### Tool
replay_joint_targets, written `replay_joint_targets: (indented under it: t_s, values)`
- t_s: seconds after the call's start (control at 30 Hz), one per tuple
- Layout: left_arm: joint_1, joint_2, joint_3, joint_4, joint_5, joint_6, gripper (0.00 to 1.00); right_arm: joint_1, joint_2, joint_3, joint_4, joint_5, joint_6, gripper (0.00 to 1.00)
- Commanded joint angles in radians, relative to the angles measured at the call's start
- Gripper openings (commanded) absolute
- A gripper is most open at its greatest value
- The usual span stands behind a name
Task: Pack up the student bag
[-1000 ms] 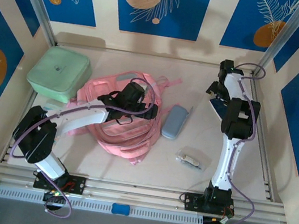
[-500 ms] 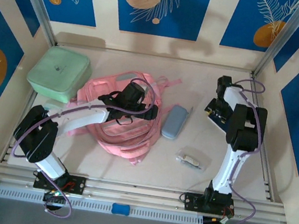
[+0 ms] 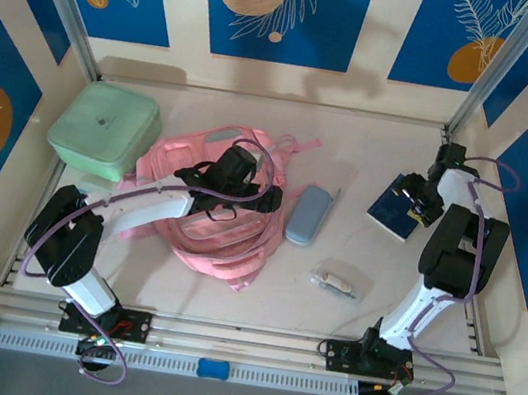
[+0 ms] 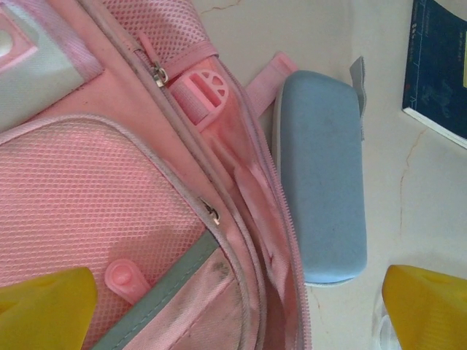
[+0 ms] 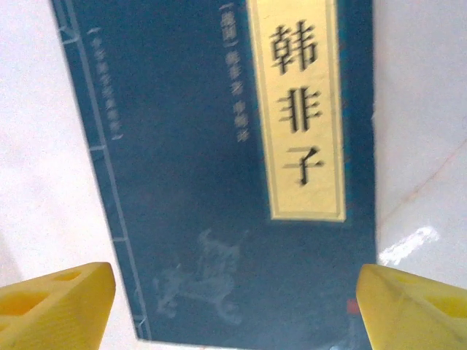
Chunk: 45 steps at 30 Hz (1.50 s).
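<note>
Top external: student bag (image 3: 220,246) slumped mid-left on surface (image 3: 372,155) | left pincer (image 4: 237,310) spread wide above bag's front pocket | grey-blue case (image 3: 309,214) against bag's right edge | right pincer (image 5: 233,306) spread open over dark blue book (image 5: 204,182)

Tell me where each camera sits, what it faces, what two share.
Top external: above, behind the bases, facing down onto the table; both arms.
Left wrist: faces down at soft pink backpack, grey-blue oblong pencil case; open left gripper.
Right wrist: faces down at dark blue yellow-labelled book; open right gripper.
Shared: both wrist views see the book.
</note>
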Motion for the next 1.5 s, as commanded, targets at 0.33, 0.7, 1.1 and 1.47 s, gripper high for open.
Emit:
replay_joint_targets:
  t_s: [0.33,0.7,1.1,1.47]
  values:
    - [-0.038,0.064,0.092,-0.022,0.022,0.016,0.99,-0.017,0.207,0.149,-0.066,-0.102,-0.04,0.81]
    - [-0.036,0.018,0.066,-0.065,-0.036,0.03,0.99,0.18,0.277,0.224,-0.156,-0.07,-0.122,0.64]
    - [-0.036,-0.016,0.037,-0.065,-0.051,0.033,0.99,0.208,0.119,0.109,-0.113,-0.119,-0.111,0.61]
    - [-0.033,0.002,0.045,-0.069,-0.053,0.028,0.99,0.155,0.172,0.102,0.035,-0.373,0.011,0.63]
